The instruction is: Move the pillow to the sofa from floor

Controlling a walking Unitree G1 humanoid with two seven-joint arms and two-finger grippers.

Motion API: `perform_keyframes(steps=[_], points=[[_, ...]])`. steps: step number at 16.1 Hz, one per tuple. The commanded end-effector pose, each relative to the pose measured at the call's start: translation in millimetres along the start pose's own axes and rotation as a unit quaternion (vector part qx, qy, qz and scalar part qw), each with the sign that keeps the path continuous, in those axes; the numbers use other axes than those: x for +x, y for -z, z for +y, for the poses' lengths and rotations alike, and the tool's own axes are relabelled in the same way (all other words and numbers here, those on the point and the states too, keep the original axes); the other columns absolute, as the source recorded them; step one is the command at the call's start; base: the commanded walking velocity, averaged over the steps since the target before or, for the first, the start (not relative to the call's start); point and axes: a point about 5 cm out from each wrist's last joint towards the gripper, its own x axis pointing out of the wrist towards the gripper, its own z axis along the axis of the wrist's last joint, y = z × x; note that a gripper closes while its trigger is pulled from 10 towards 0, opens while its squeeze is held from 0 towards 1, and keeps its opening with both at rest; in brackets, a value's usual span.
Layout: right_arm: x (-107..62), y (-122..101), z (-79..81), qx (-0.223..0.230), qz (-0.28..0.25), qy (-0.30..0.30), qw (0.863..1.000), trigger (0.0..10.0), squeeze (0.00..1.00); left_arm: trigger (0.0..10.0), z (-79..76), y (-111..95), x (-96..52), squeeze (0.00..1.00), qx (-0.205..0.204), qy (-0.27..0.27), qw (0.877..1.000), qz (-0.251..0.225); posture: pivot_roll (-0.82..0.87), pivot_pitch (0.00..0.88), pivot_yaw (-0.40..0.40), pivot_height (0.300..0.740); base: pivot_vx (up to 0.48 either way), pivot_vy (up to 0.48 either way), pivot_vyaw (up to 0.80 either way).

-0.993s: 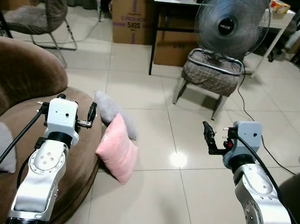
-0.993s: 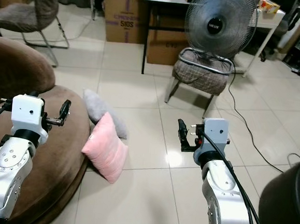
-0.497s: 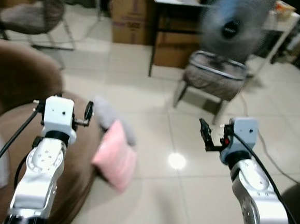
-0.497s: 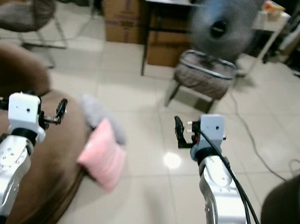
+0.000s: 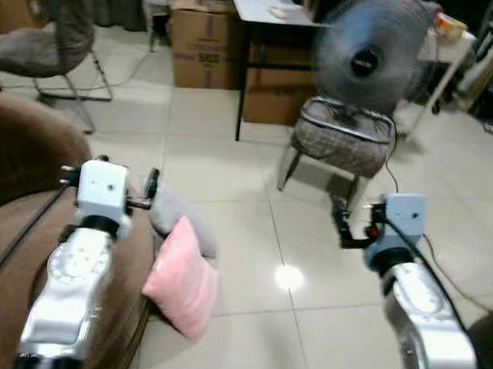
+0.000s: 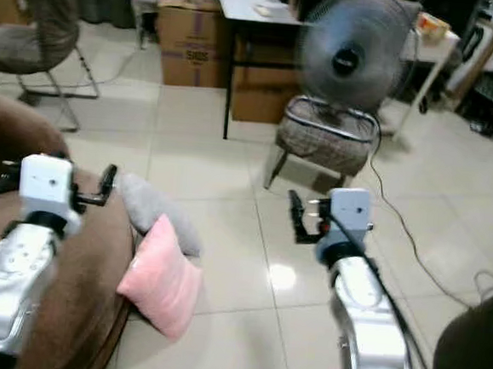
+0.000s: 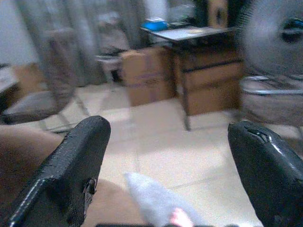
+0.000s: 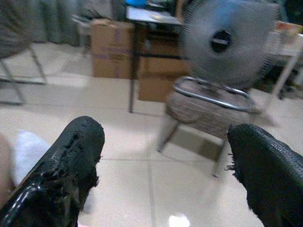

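A pink pillow (image 5: 180,286) stands on the tiled floor, leaning against the edge of the round brown sofa (image 5: 7,243). A grey pillow (image 5: 180,218) lies just behind it, also against the sofa. My left gripper (image 5: 151,185) is held up over the sofa's edge, open and empty, a little to the left of the grey pillow (image 7: 151,198). My right gripper (image 5: 341,228) hangs open and empty over bare floor, well to the right of both pillows. The right wrist view catches the grey pillow (image 8: 26,151) at its edge.
A standing fan (image 5: 367,61) rests on a padded metal chair (image 5: 343,145) ahead. Behind are a white-topped table (image 5: 269,2) and cardboard boxes (image 5: 202,48). Another chair (image 5: 44,45) stands at the back left. A cable (image 5: 414,223) runs over the floor on the right. A dark round object (image 6: 481,348) sits at the lower right.
The whole picture has shifted and blurred as the camera moved. Both pillows stay where they were against the sofa. Both grippers stay raised and open.
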Motion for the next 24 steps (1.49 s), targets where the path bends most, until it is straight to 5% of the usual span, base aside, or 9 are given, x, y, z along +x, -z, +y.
perform_keyframes(steps=[1,18,24], points=[[0.3,-1.8,-0.5,0.002,-0.004,0.002,1.000,10.0,0.00,10.0,2.7,-2.7,1.0,0.00,0.005,0.000,1.000,-0.004,-0.04,0.000,-0.013,0.740,0.352,0.000,0.00],[0.0,0.5,1.7,-0.002,-0.001,-0.002,1.000,10.0,0.00,10.0,0.5,-2.0,2.3,0.00,0.011,0.012,1.000,0.000,-0.04,0.000,-0.009,0.740,0.344,0.000,0.00],[-2.1,0.9,4.0,-0.002,-0.002,-0.014,1.000,10.0,0.00,10.0,-1.9,1.4,1.6,0.00,0.014,0.016,1.000,0.005,-0.04,0.000,-0.006,0.740,0.000,0.000,0.00]])
